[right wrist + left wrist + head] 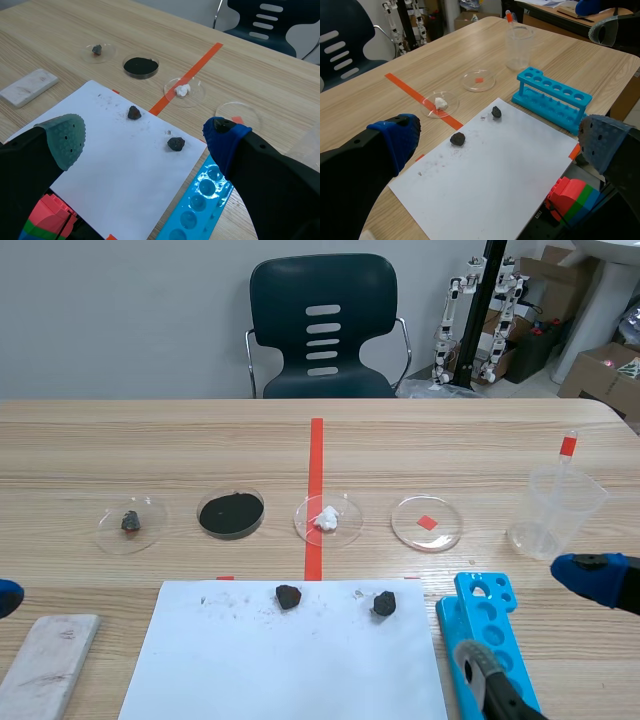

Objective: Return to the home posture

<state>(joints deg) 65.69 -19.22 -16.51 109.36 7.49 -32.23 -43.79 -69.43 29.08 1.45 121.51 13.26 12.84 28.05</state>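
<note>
Both grippers hang low at the table's near edge with nothing in them. My left gripper [500, 142] is open, its fingers spread wide over the near side of a white paper sheet [495, 170]; in the scene view only one blue fingertip [5, 597] shows at the left edge. My right gripper [145, 137] is also open and empty, above the sheet's near right corner and a blue tube rack [200, 200]. In the scene view the right gripper [528, 615] sits over that rack [482, 612]. Two dark rocks [288, 596] [384, 604] lie on the sheet [290, 670].
Beyond the sheet stand a row of dishes: one with a small stone [130, 522], one with black powder [231, 513], one with a white lump [328, 519], one bare [427, 523]. A clear beaker [553, 510] stands right, a white block [45, 665] near left, a chair [322, 330] behind.
</note>
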